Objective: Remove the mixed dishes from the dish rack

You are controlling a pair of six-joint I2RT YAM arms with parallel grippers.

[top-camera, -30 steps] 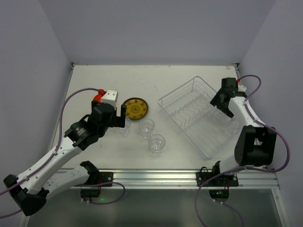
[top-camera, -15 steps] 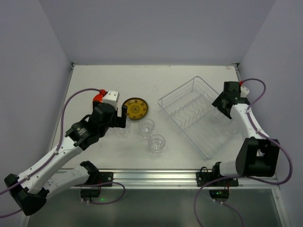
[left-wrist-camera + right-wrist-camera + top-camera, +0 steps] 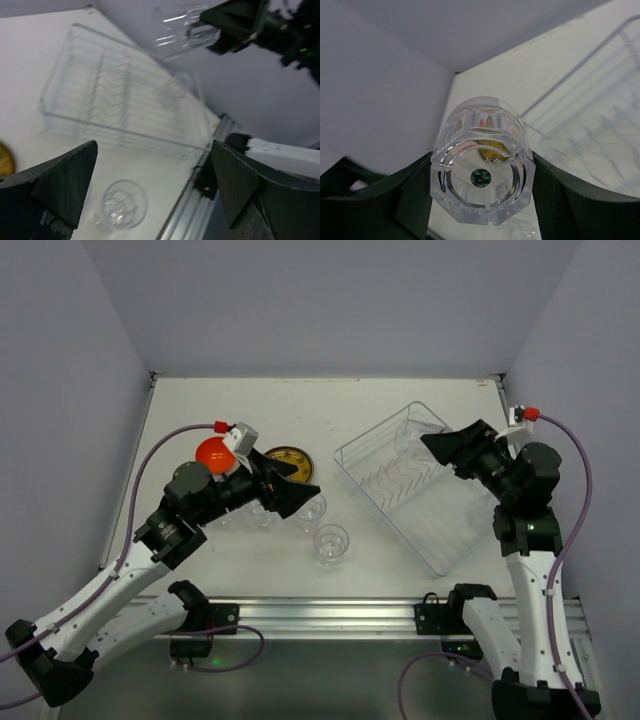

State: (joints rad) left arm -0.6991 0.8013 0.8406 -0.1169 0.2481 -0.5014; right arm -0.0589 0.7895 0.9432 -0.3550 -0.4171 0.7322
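Left gripper: jaws spread, empty; it has risen higher above the table, uncovering the orange bowl at its 10 o'clock.
Dish rack: its clear tray and wire holder show.
Right gripper: clenched on a clear cup, newly raised above the rack's 1 o'clock side; setting it down comes next.

The white worktop carries the clear dish rack on its right half. Left of the rack lie a yellow patterned plate, a farther cup and a nearer cup.
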